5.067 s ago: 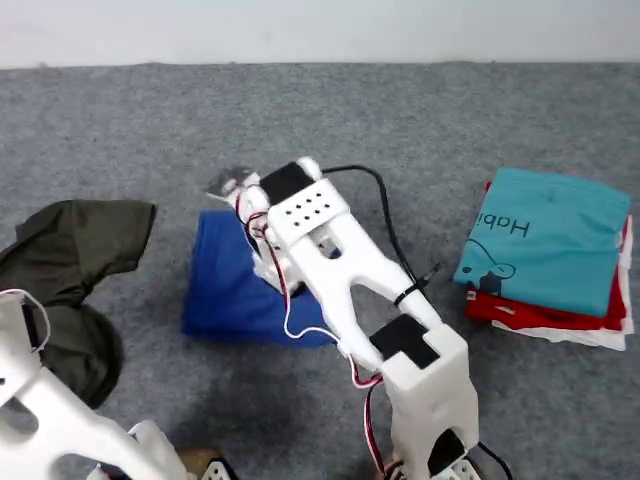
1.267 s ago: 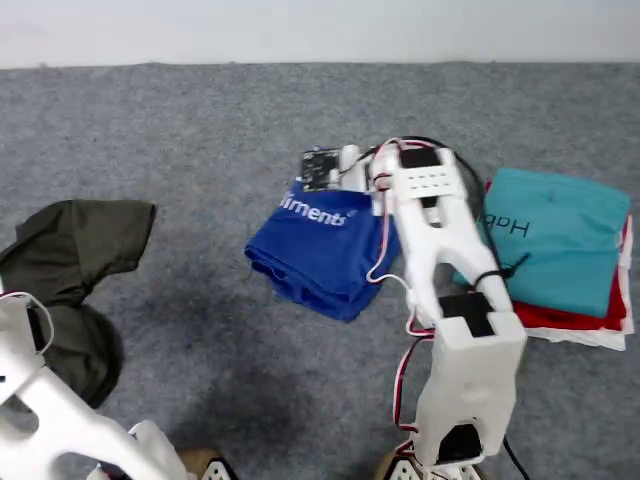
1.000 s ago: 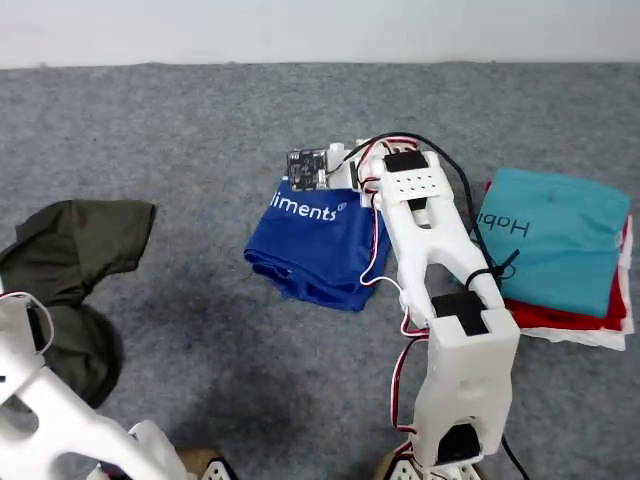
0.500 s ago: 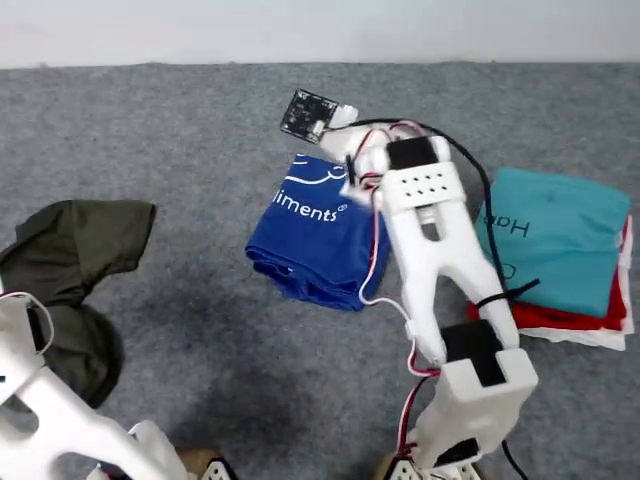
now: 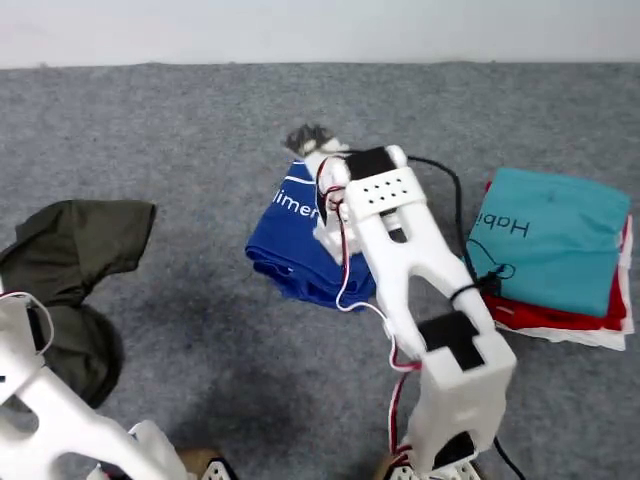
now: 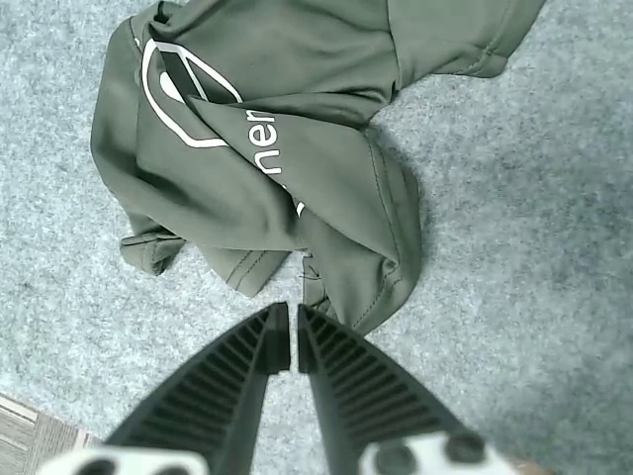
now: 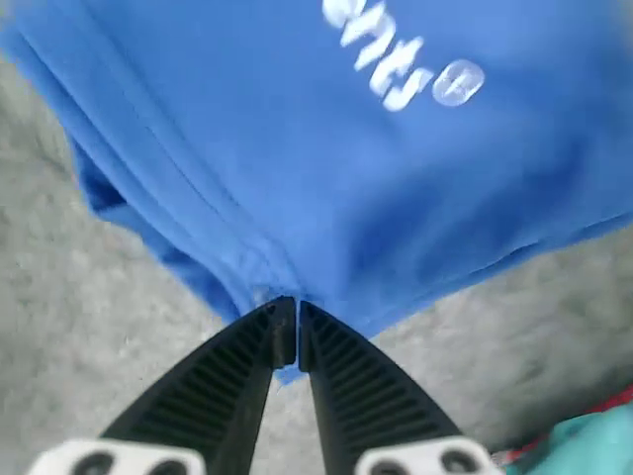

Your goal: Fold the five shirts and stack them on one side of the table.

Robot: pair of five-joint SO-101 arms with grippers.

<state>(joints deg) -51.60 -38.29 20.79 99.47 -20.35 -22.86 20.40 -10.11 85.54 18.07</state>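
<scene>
So the blue shirt (image 5: 290, 255) sits a lot closer to the stack (image 5: 550, 290) than it does 5 seconds back. It's folded mid-table now, near the pile but not touching it, and not on it. Over the last second it doesn't budge, while the right arm swings its wrist up and away, then comes back down over the shirt.

The right gripper (image 7: 286, 315) has its jaws pressed together, tips right at the shirt's folded edge. I can't tell whether any cloth is caught between them. My read is the drag is done, a regrip is in progress, and the lift onto the pile is what's left for this one.

The stack has 3 so far, with the teal shirt (image 5: 555, 235) on top and red and white edges under it, so blue would be number 4. Number 5, the olive shirt (image 5: 75, 245), lies crumpled at the table's (image 5: 150, 130) left side, same spot throughout. The left gripper (image 6: 284, 341) hangs over it, jaws pressed together, holding nothing.
</scene>
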